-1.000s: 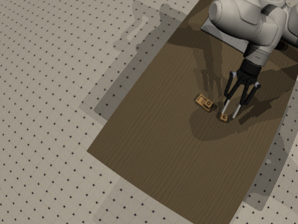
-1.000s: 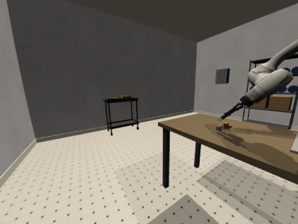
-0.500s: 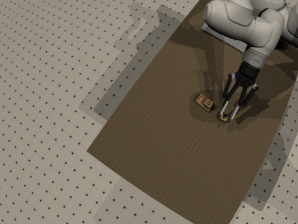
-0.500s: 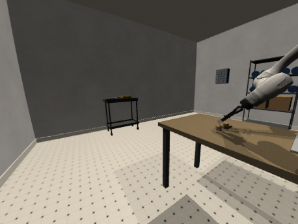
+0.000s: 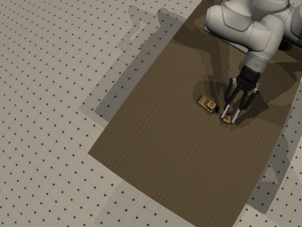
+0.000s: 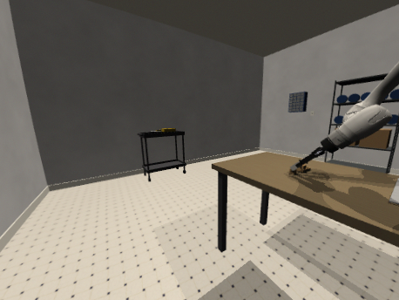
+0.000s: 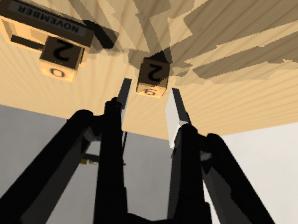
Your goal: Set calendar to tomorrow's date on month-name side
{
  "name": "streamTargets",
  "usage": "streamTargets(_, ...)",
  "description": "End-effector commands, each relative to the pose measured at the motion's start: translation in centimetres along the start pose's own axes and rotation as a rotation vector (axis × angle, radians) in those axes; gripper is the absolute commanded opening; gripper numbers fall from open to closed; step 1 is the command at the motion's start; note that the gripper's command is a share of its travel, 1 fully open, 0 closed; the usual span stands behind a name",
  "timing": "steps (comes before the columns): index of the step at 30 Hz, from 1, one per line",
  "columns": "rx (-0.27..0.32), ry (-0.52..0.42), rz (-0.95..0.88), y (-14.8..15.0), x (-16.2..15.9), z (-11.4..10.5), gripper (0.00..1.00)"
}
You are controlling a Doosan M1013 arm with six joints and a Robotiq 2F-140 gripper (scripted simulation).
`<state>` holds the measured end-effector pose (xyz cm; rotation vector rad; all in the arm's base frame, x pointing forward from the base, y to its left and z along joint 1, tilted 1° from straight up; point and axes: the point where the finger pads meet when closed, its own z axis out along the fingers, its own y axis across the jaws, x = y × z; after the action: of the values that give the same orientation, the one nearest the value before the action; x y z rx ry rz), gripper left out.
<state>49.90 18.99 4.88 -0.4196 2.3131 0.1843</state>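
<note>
The wooden calendar tray (image 5: pixel 206 103) lies on the brown table. In the wrist view its label (image 7: pixel 47 17) reads NOVEMBER. One cube (image 5: pixel 211 105) stands in the tray, showing 0 on top; the wrist view (image 7: pixel 61 57) shows its 2 and 0 faces. The second cube (image 5: pixel 227 119) sits on the table, right of the tray and apart from it, with 6 on top. In the wrist view (image 7: pixel 152 76) it shows a 2 face. My gripper (image 5: pixel 229 117) is low over this cube. Its fingertips straddle the cube's near edge with gaps on both sides, partly open, holding nothing.
My arm's base (image 5: pixel 254 20) stands at the table's far right corner. The table's edge runs close behind the cube in the wrist view. A black cart (image 6: pixel 162 148) stands by the far wall and a shelf (image 6: pixel 366 122) stands behind the table.
</note>
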Motion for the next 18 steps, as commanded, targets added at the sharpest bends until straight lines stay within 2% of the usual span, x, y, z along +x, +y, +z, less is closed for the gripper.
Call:
streamTargets(1, 0.002, -0.001, 0.0, 0.03, 0.49, 0.51, 0.28)
streamTargets(18, 0.002, -0.001, 0.0, 0.03, 1.4, 1.43, 0.28)
